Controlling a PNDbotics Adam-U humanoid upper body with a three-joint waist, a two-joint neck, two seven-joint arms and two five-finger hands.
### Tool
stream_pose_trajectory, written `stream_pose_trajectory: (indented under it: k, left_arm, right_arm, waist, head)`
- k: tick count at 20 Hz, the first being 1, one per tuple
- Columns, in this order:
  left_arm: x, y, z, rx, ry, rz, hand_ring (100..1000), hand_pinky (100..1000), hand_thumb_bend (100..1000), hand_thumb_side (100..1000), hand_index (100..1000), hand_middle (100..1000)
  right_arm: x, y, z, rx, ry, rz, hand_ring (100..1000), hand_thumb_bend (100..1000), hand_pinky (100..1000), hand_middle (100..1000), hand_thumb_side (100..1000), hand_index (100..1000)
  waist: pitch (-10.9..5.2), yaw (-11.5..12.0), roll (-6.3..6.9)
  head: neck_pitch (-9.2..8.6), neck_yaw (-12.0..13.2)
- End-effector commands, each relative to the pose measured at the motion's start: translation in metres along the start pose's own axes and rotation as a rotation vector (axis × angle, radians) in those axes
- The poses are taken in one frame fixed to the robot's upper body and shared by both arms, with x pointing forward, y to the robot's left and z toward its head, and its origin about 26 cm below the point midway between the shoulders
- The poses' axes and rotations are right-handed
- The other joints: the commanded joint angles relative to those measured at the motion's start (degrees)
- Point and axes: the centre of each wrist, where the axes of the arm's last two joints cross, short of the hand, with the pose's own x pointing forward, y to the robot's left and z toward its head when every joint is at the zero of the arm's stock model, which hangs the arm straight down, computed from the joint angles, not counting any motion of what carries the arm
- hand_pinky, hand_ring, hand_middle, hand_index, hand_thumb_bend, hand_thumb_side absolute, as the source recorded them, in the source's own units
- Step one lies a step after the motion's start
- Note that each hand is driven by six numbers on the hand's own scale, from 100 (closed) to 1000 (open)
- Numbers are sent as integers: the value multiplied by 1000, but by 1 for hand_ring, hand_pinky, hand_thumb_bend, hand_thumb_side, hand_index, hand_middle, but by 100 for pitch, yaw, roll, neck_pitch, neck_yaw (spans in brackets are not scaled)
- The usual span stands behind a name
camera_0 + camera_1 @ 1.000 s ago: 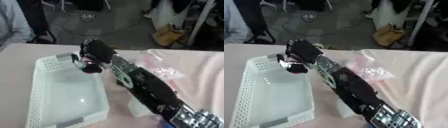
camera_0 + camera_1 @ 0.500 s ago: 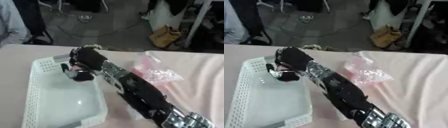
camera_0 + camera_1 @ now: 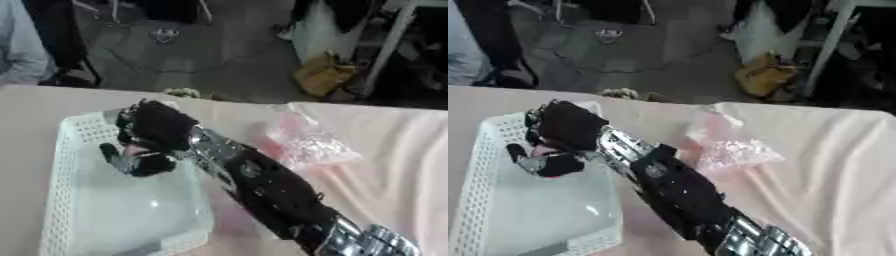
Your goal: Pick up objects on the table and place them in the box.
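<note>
Presently the black right hand (image 3: 153, 132), fingers curled round a small pink object (image 3: 136, 149), is hovering over the white perforated plastic box (image 3: 66, 170), awaiting release.

My right hand (image 3: 149, 135) hangs over the white box (image 3: 66, 200), fingers curled around a small pink object (image 3: 136, 149).
</note>
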Motion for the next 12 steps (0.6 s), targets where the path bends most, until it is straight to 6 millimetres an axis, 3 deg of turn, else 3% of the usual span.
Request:
stream_pose_trajectory:
  k: [1, 2, 3, 7, 12]
  left_arm:
    - [3, 3, -12, 2, -48, -4, 959, 831, 100, 923, 904, 863]
    - [3, 3, -12, 2, -49, -4, 959, 831, 100, 924, 904, 863]
    - [3, 3, -12, 4, -50, -3, 959, 832, 100, 924, 904, 863]
    - [3, 3, -13, 5, -55, -3, 960, 832, 100, 925, 904, 864]
    - [3, 3, -14, 2, -62, -6, 960, 832, 100, 928, 905, 865]
  right_arm:
    - [-4, -16, -10, 20, -41, 62, 525, 100, 438, 514, 1000, 524]
    - [-4, -16, -10, 37, -44, 64, 763, 132, 756, 746, 1000, 706]
    - [-5, -18, -10, 50, -54, 66, 865, 122, 882, 857, 1000, 798]
    - [-6, -25, -13, 36, -84, 65, 943, 115, 989, 938, 1000, 869]
    - [-6, -30, -14, 8, -101, 77, 969, 149, 1000, 967, 1000, 901]
  waist:
    - [-65, 0, -42]
    - [-67, 0, -41]
    - [-71, -2, -41]
    - [-85, -6, -35]
    - [-120, -23, -23]
  head:
    - [17, -1]
    - [16, -1]
    - [22, -6]
    - [22, -33]
    - [31, -63]
